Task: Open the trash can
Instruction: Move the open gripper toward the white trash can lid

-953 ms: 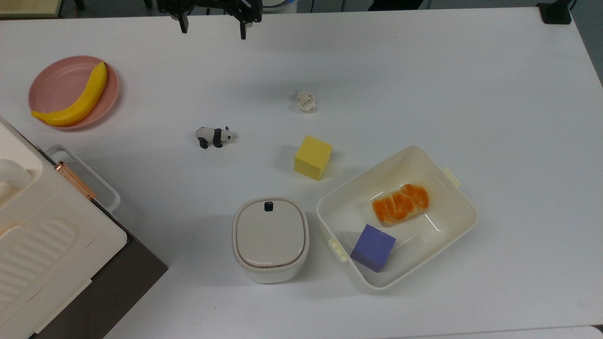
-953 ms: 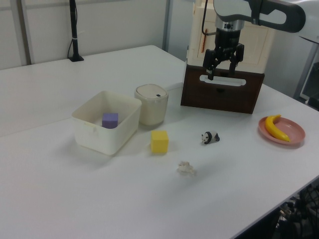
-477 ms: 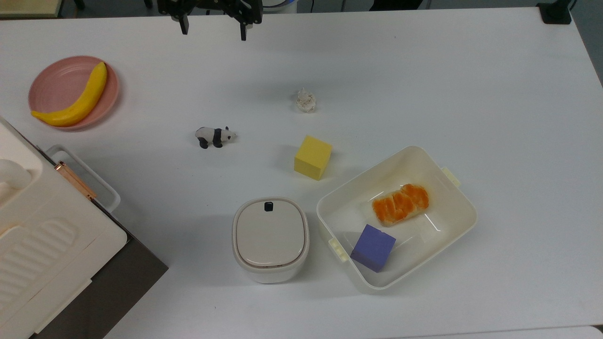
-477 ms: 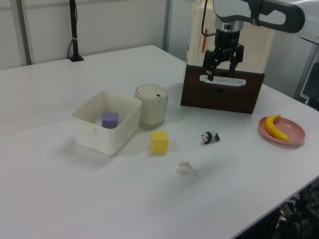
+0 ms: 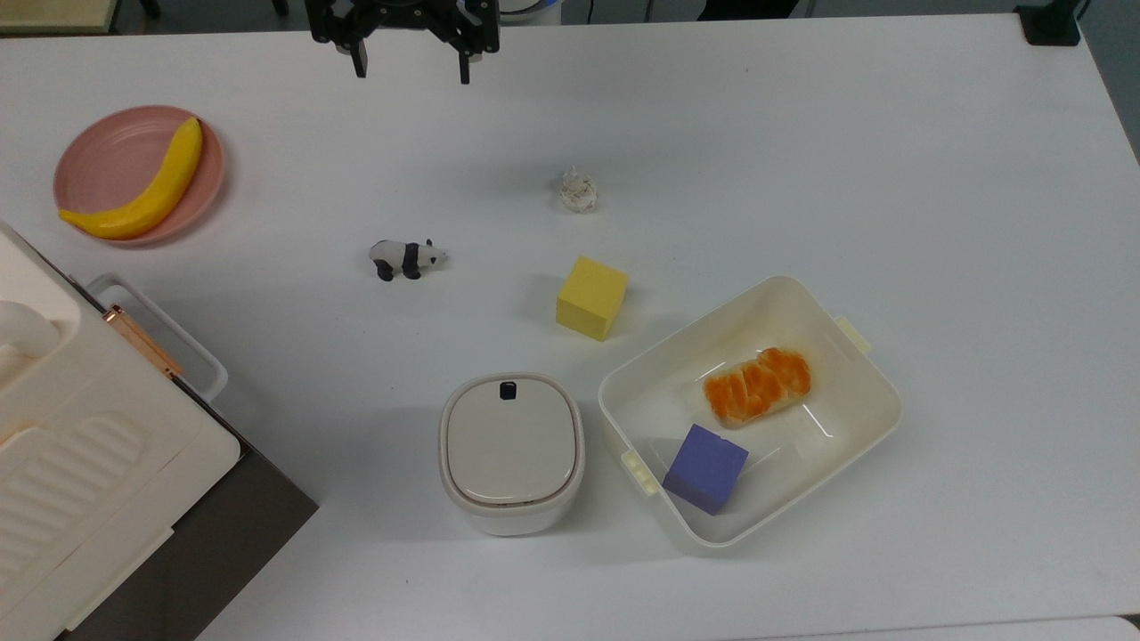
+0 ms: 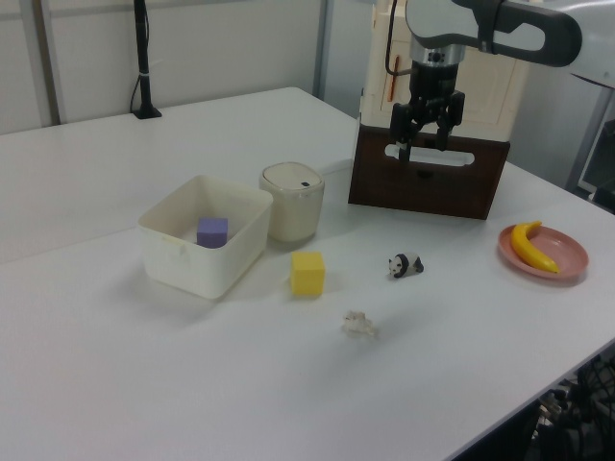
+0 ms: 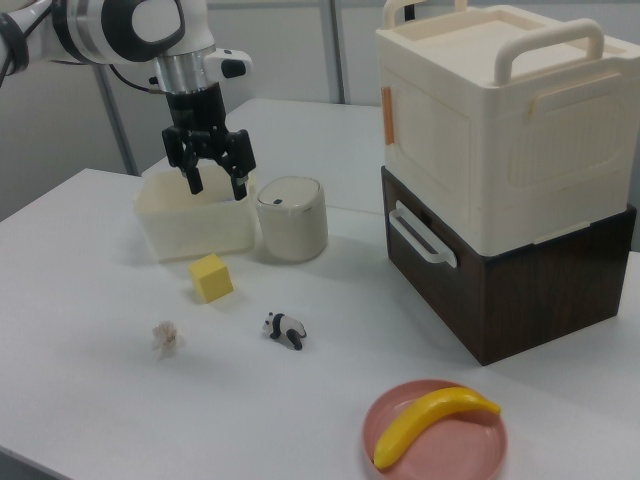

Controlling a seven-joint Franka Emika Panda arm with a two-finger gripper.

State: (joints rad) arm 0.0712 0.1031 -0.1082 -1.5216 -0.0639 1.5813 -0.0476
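Hanging above the far edge of the tabletop [image 5: 802, 133] in the top view, the tool [image 5: 410, 69] is pointing its two fingers straight down, spread wide apart and gripping nothing. In the right view the tool [image 7: 214, 183] is showing in front of the cream tub [image 7: 180, 222], though it appears to be hovering well above the surface rather than near it.

The trash can [image 5: 510, 452] is standing near the top view's lower middle, its beige lid [image 5: 508, 438] lying flat and closed, with the small black button [image 5: 508, 389] sitting at the lid's edge that faces the arm. Just beside it, on the top view's right, the cream tub [image 5: 877, 392] is holding a purple cube [image 5: 705, 468] and an orange piece of food [image 5: 757, 385]. A yellow cube [image 5: 591, 297] is resting near the can and the tub, on the arm's side of both. A toy panda [image 5: 406, 258] and a small crumpled whitish scrap [image 5: 578, 190] are lying farther out, between the can and the tool. A banana [image 5: 142, 190] is lying on a pink plate [image 5: 98, 165] at the top view's left, and a big white ribbed appliance [image 7: 500, 130] is sitting on a dark brown box [image 7: 520, 290].
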